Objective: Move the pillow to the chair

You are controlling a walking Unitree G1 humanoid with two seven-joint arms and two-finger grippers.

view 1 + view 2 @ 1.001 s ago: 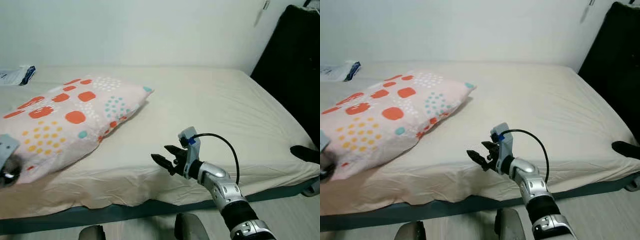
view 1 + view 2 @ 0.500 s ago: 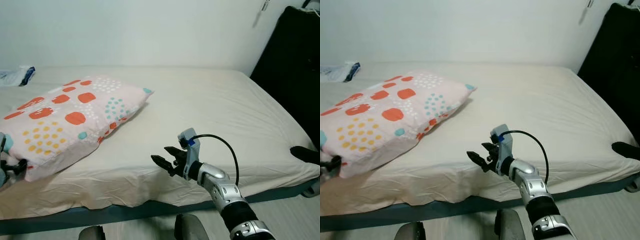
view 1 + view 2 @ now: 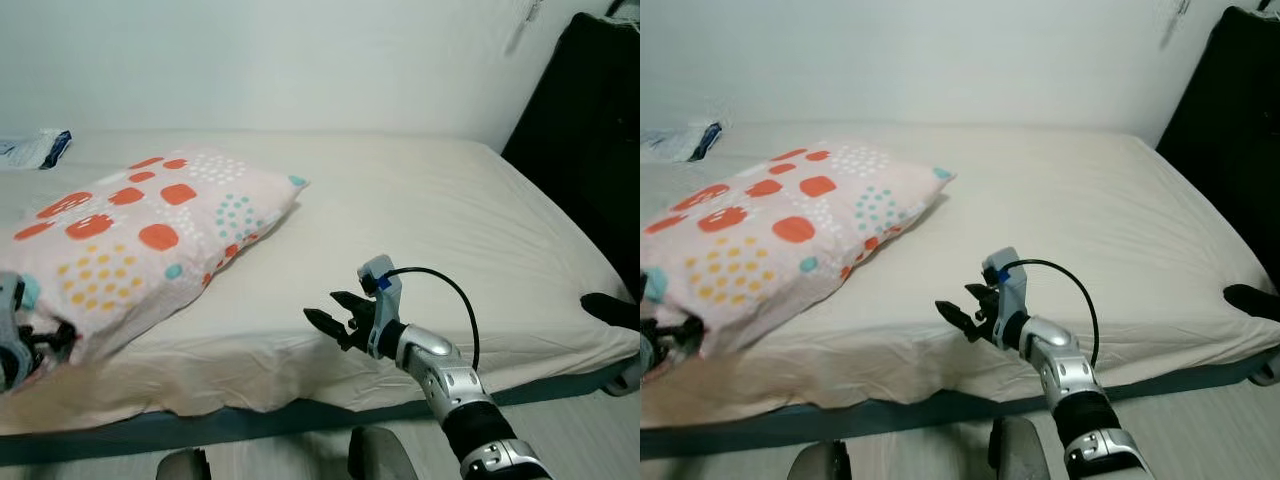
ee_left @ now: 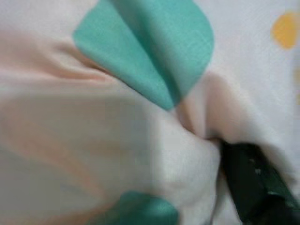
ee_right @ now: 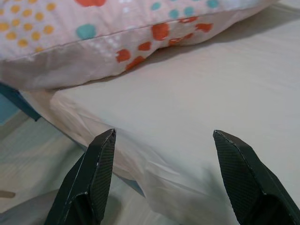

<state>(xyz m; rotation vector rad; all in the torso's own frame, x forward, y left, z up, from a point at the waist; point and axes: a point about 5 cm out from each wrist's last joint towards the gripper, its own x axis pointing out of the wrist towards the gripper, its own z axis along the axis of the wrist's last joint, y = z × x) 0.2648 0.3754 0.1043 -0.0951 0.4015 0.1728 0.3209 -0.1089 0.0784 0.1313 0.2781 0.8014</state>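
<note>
Bed (image 3: 450, 230) fills the head view; pillow (image 3: 140, 235) on its left, left gripper (image 3: 40, 338) at near corner, right gripper (image 3: 335, 315) open, well apart. Left wrist: fabric bunched against one finger (image 4: 255, 187), likely pinched. Thin corner hold could slip when lifting.

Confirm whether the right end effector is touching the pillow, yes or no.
No: the right end effector hangs open over the bed's front edge, apart from the pillow.
</note>
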